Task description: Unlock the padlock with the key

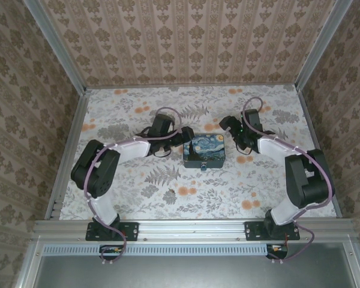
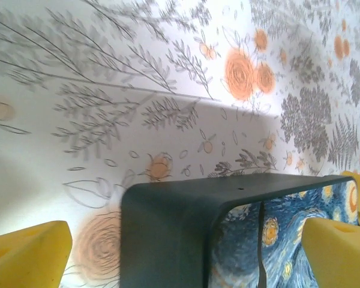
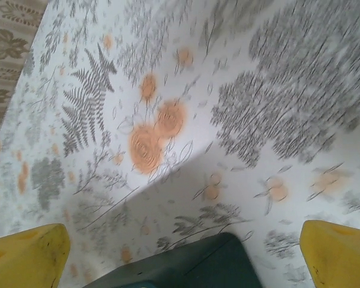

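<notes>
Yellow-padded left gripper [image 2: 183,255] and right gripper [image 3: 183,258] gape wide, empty; I'd brace the rectangular starry-night box [image 1: 204,150] before touching its tiny teal padlock [image 1: 202,167].

Between left gripper [image 1: 188,137] and right gripper [image 1: 227,126], just beside the left one: a small box [image 1: 204,150], lid printed with a blue-and-yellow starry night, sides dark. Under both, a table [image 1: 168,192] covered in grey ferns and orange blossoms on white. Beyond and to either side, walls [image 1: 192,36] papered in beige damask, with grey metal rails [image 1: 66,156] edging the table.
</notes>
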